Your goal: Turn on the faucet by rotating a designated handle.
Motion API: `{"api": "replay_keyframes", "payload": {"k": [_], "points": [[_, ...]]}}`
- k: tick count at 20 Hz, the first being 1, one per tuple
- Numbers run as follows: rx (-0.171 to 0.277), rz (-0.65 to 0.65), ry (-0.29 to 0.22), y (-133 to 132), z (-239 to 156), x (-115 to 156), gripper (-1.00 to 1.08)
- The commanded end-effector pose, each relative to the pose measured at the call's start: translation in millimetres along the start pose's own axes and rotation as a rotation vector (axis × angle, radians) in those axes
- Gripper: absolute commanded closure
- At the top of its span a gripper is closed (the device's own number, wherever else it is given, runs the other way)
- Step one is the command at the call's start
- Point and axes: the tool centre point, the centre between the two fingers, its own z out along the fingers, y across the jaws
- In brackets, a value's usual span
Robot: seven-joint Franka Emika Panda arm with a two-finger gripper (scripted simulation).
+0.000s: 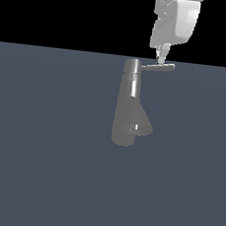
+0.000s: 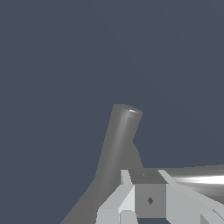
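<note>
Faucet metal sets the terms for us: the grey, brushed-steel faucet (image 1: 129,104) stands on the flat slate-blue floor (image 1: 39,166) near the middle of the exterior view, a rigid, smooth-sided body that we judge will not flex and may be slippery under the pads. Its thin grey lever handle (image 1: 158,67) juts sideways from the top toward the exterior view's right. Our white two-finger gripper (image 1: 161,59) sits right at that lever from above, touching or nearly so; we cannot tell from either view whether it is spread or closed on it. We judge the outer end of the lever to be the best hold, giving most leverage. Whether the lever is already turned, we cannot say.
</note>
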Motion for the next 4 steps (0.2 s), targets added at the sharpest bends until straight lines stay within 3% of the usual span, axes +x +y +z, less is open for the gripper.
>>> {"api": "replay_keyframes", "payload": {"k": [1, 4], "points": [[-0.013, 0.039, 0.002, 2.1, 9.3, 29.3, 1.08], [-0.013, 0.041, 0.002, -1.5, 11.2, 35.6, 1.08]]}}
